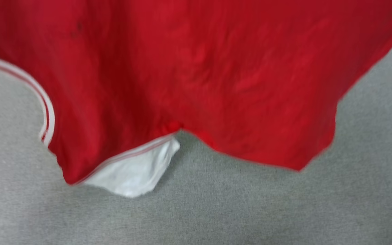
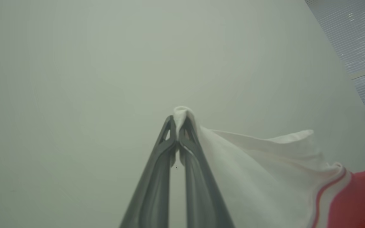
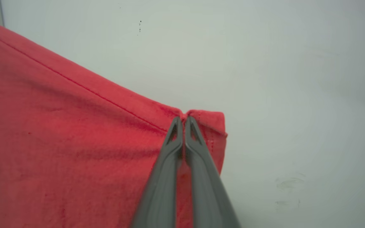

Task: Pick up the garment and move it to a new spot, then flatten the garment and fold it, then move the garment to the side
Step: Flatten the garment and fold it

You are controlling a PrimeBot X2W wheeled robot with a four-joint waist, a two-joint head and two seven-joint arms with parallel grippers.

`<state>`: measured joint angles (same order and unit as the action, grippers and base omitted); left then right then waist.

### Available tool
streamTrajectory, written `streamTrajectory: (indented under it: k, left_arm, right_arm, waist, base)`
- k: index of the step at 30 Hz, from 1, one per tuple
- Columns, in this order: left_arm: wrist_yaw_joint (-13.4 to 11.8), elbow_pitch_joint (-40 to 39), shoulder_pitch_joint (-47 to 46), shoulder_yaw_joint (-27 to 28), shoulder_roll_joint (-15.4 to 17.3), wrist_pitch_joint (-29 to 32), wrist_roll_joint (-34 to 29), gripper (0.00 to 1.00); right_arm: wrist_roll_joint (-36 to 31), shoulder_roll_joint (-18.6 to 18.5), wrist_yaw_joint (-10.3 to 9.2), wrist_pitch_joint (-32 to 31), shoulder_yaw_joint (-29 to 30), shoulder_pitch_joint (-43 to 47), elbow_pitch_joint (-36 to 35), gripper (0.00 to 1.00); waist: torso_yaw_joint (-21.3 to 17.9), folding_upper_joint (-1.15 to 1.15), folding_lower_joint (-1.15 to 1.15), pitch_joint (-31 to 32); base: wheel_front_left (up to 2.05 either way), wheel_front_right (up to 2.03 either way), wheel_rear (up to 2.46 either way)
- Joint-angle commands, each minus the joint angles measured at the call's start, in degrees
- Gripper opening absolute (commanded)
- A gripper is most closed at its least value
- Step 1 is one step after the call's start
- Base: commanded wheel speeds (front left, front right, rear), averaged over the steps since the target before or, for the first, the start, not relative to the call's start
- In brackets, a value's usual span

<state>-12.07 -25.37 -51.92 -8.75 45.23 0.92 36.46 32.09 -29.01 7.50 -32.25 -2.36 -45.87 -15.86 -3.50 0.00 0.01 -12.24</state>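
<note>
- The garment (image 1: 196,68), a red jersey-style T-shirt, hangs in the air and spreads wide across the top of the head view. Its red body is blurred.
- Its lower edge droops in two lobes with a notch between them. A white sleeve (image 1: 134,170) pokes out below the left lobe, and a curved white band with red stripes (image 1: 47,117) runs along the left edge.
- The grey felt-like surface (image 1: 216,211) lies beneath it. Whether the sleeve's lowest tip touches that surface cannot be told.
- The left gripper (image 2: 178,123) has its two dark grey fingers pressed together at the tips, pinching a bunch of white sleeve cloth that pokes out just above them. From there the sleeve drapes toward the lower right of the left wrist view, down to the striped trim and red body.
- The right gripper (image 3: 184,121) is likewise pinched closed on a red corner of the shirt. A stitched seam runs down from the upper left to the fingertips, and a small red flap folds over just to their right.
- A plain pale wall (image 2: 74,79) stands behind both grippers.
- Window blinds (image 2: 360,31) show at the upper right of the left wrist view.
</note>
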Motion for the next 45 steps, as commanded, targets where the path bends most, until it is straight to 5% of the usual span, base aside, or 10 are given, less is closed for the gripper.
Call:
streamTrajectory:
  k: [1,13,20,26,35,45]
  left_arm:
    - [0.3,0.8,-1.7,-0.1,0.1,0.1,-0.3,0.00]
    - [8.6,23.6,-35.2,-7.2,-4.9,-2.9,-5.8,0.00]
    - [10.9,40.0,-52.9,-10.6,-9.9,-7.8,-10.9,0.00]
    - [12.2,52.6,-59.2,-11.8,-13.9,-13.5,-12.0,0.00]
    - [14.7,59.7,-46.0,-14.6,-18.7,-16.1,-12.2,0.00]
    - [13.6,50.5,-14.0,-11.7,-22.8,-16.1,-12.6,0.00]
  right_arm:
    - [-0.5,-0.2,-0.02,0.4,0.1,-1.6,0.5,0.00]
    - [-8.6,1.9,-0.04,10.3,-1.4,-25.4,15.6,0.00]
    - [-15.4,4.8,-0.05,19.3,-2.0,-39.8,29.1,0.00]
    - [-19.9,6.9,-0.06,27.0,-2.4,-44.4,39.4,0.00]
    - [-19.5,11.3,-0.04,36.2,-4.0,-36.3,50.7,0.00]
    - [-17.7,13.5,-0.04,41.4,-11.4,-20.2,58.8,0.00]
  waist:
    - [-0.3,0.00,-0.01,-4.3]
    - [-0.1,0.00,-0.01,-20.1]
    - [0.1,0.00,-0.01,-25.8]
    - [1.2,0.00,-0.01,-28.4]
    - [2.8,0.00,-0.01,-27.3]
    - [4.1,0.00,-0.01,-19.0]
  base:
    - [0.00,0.00,0.00]
    - [0.00,0.00,0.00]
    - [0.00,0.00,0.00]
    - [0.00,0.00,0.00]
    - [0.00,0.00,0.00]
    - [0.00,0.00,0.00]
